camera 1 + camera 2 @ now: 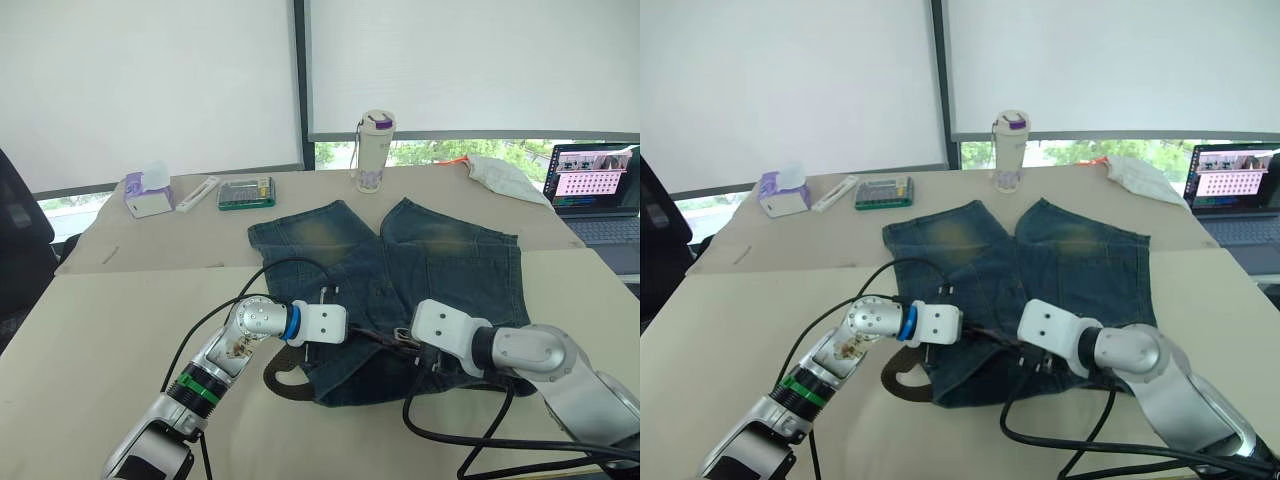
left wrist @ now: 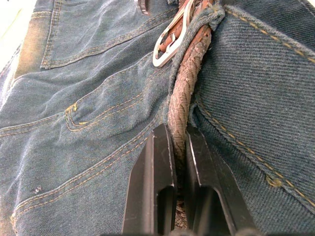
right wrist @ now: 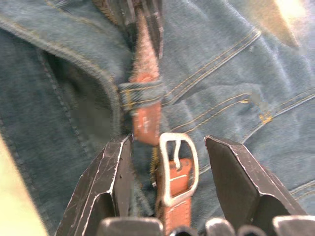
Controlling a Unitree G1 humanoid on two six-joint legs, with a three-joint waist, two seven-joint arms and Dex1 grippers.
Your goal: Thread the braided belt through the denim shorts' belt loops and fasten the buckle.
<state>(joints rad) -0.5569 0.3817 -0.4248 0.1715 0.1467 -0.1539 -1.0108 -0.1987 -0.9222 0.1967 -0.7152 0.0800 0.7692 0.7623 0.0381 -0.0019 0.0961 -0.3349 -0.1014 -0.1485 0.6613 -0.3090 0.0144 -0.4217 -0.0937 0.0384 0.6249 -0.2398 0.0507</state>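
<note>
While the left gripper clamps the dark brown braided belt on faded blue denim shorts, right gripper fingers apart w/ silver buckle between; purple-lidded bottle stands far behind.

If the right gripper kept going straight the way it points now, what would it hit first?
Most likely the buckle, which lies between the open right gripper's fingers, right ahead. Just beyond it the belt tip passes under a belt loop on the shorts. Depth is unclear.
</note>
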